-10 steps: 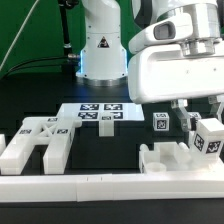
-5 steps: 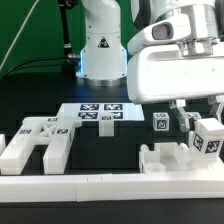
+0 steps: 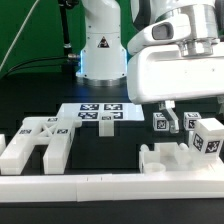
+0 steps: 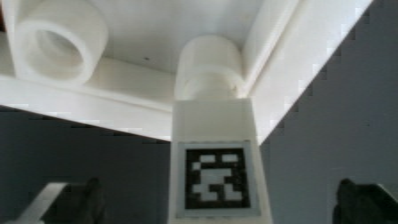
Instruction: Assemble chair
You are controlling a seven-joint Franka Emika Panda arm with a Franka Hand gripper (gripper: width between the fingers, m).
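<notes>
Two fingers spread wide, nothing gripped: the end effector (image 4: pixel 215 205) was lined up to pick a chair part.
Exterior view: on the black desk (image 3: pixel 105 150) lay a chunky white H-shaped plastic block (image 3: pixel 35 140), a low white notched slab (image 3: pixel 165 156) and a small tagged white cube (image 3: pixel 208 137), with the end effector hanging just above that cube's neighbours. Wrist view: a white plastic post with a square tag (image 4: pixel 214 150) sat between the dark fingers (image 4: pixel 71 203), untouched. The next move probably called for a square close on the post.

Bright even light, blown-out white plastic, soft low-resolution blur in both views
</notes>
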